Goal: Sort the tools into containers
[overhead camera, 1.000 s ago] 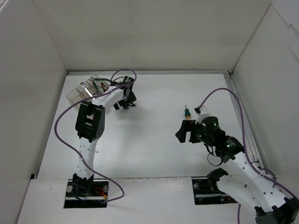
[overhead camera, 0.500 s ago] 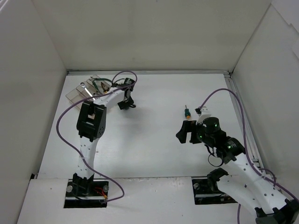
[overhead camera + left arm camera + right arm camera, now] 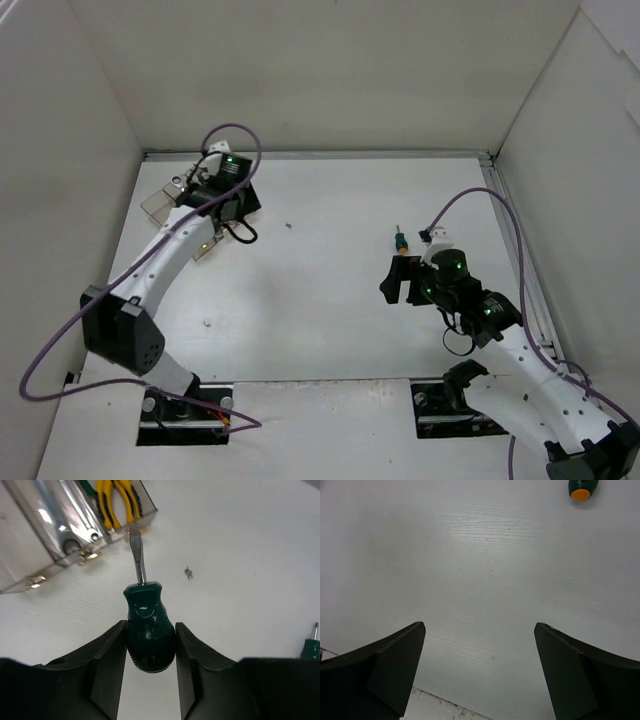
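The left claw [image 3: 150, 631], clamped on the green screwdriver [image 3: 148, 611], should lift its blade over the far-left containers [image 3: 31, 576] wall before releasing; the right claw [image 3: 479, 626] gapes, unladen.

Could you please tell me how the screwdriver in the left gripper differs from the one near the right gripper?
The dark green screwdriver is clamped in the left gripper, tip by the containers; the orange-capped screwdriver lies free on the table, beyond the open right gripper. Both are stubby and unsorted.

Your right gripper [image 3: 479, 625] hangs with its black fingers [image 3: 395, 665] wide apart over the white wood-grain table [image 3: 470, 555]. A green, orange-capped screwdriver handle [image 3: 580, 489] shows at the top edge.
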Robot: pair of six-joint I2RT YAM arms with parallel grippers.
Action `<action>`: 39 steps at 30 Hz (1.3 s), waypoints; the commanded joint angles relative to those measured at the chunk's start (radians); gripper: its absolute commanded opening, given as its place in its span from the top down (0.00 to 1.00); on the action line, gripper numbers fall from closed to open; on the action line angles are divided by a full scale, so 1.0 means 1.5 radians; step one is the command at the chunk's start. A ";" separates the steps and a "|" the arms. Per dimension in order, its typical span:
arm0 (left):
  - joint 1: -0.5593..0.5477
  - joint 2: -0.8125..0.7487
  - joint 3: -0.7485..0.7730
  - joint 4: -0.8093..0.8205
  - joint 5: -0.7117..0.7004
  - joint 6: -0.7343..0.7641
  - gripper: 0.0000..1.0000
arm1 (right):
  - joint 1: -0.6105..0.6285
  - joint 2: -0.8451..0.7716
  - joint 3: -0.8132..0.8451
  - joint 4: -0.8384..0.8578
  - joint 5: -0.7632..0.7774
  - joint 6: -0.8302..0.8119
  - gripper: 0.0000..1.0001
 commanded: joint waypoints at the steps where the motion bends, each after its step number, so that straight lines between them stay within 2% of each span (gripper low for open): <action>1: 0.070 -0.082 -0.033 -0.020 -0.049 0.052 1.00 | -0.003 0.009 0.047 0.024 0.055 0.003 0.10; 6: 0.181 -0.124 -0.074 -0.010 -0.018 0.079 1.00 | -0.003 0.017 0.068 0.024 0.082 0.019 0.10; 8: 0.254 -0.122 -0.088 0.022 0.014 0.094 1.00 | -0.002 0.023 0.073 0.024 0.091 0.031 0.10; 10: 0.283 -0.105 -0.087 0.035 0.035 0.105 1.00 | -0.003 0.027 0.076 0.024 0.093 0.035 0.10; 14: 0.337 -0.025 -0.017 0.023 0.081 0.118 1.00 | -0.002 0.026 0.075 0.023 0.091 0.041 0.09; 18: 0.359 0.039 0.004 0.072 0.096 0.137 0.95 | -0.004 0.019 0.070 0.023 0.093 0.044 0.09; 25: 0.386 0.160 0.089 0.053 0.117 0.125 0.95 | -0.003 0.015 0.076 0.018 0.093 0.041 0.09; 33: 0.386 0.224 0.105 0.060 0.127 0.118 0.78 | -0.004 0.038 0.092 0.006 0.122 0.034 0.09; 38: 0.386 0.226 0.101 0.066 0.133 0.120 0.63 | -0.003 0.075 0.107 0.007 0.149 0.028 0.09; 39: 0.386 0.224 0.099 0.066 0.129 0.122 0.57 | -0.006 0.081 0.114 0.006 0.153 0.027 0.09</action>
